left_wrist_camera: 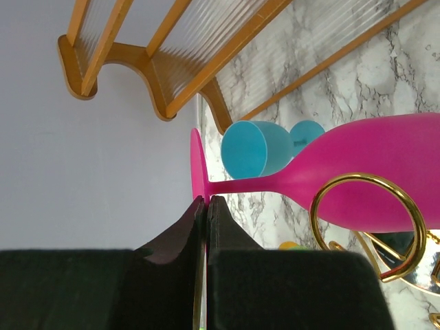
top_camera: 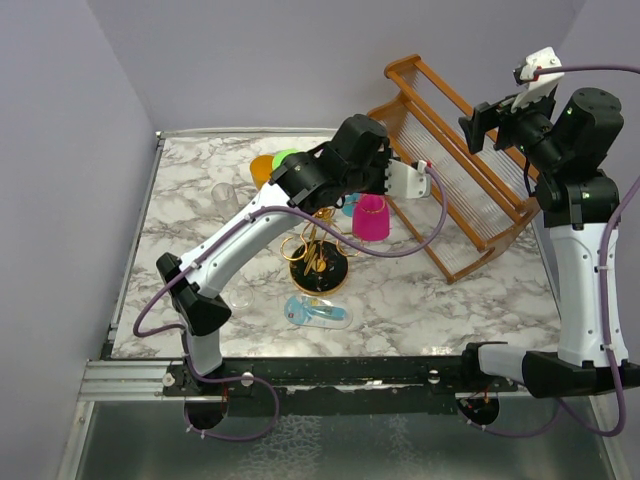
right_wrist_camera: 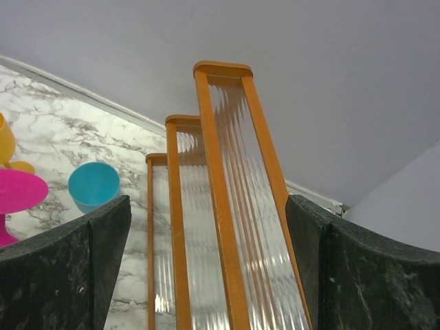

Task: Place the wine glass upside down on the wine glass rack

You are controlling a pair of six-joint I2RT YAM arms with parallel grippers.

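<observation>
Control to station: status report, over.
Left gripper shut on foot rim of pink wine glass; right gripper open, up by wooden rack. Glass inverted, bowl at gold rack, seating unclear. Blue glass close by.

From above, the left arm hides the upper rings of the gold wine glass rack, nearly all of the blue glass, and parts of the orange glass and green glass on the far side. A pale blue thing lying on the near side of the rack is too blurred to name. In the left wrist view the pink wine glass runs off the right edge. Whether the gold ring in front of its bowl goes around it cannot be told, nor whether the left gripper nips the foot's rim. The wooden rack is cut by the top edge there and by the bottom edge in the right wrist view, where the left edge also cuts the pink glass.
</observation>
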